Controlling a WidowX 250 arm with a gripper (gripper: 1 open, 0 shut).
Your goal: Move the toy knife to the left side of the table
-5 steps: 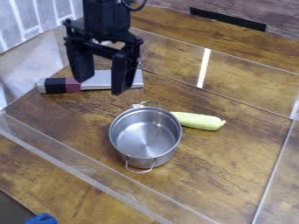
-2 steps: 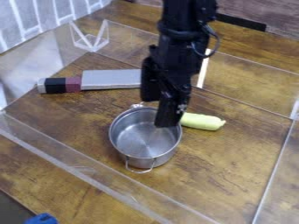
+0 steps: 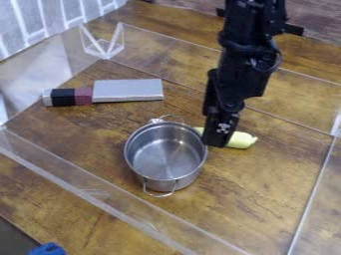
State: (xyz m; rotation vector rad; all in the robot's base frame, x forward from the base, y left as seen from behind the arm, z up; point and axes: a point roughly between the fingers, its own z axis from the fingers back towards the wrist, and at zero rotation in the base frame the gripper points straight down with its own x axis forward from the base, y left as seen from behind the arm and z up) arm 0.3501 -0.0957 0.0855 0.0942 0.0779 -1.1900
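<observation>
The toy knife (image 3: 107, 93) lies flat on the table (image 3: 67, 149) at the left, grey blade toward the right and black handle with a maroon band toward the left edge. My gripper (image 3: 220, 114) points down with its black fingers (image 3: 210, 100) apart and nothing between them. It hangs well to the right of the knife, just past the pot's right rim and over the near end of a yellow-green corn-like piece (image 3: 240, 140).
A metal pot (image 3: 166, 154) stands near the middle front, between knife and gripper. Clear acrylic panels (image 3: 80, 184) edge the tabletop, with one upright panel (image 3: 100, 42) at the back left. A small blue object (image 3: 47, 249) shows at the bottom left corner.
The gripper has swung from above the knife to the right, past the pot to the corn-like piece, rolling about its axis and dropping slightly. The knife and pot have stayed put.
</observation>
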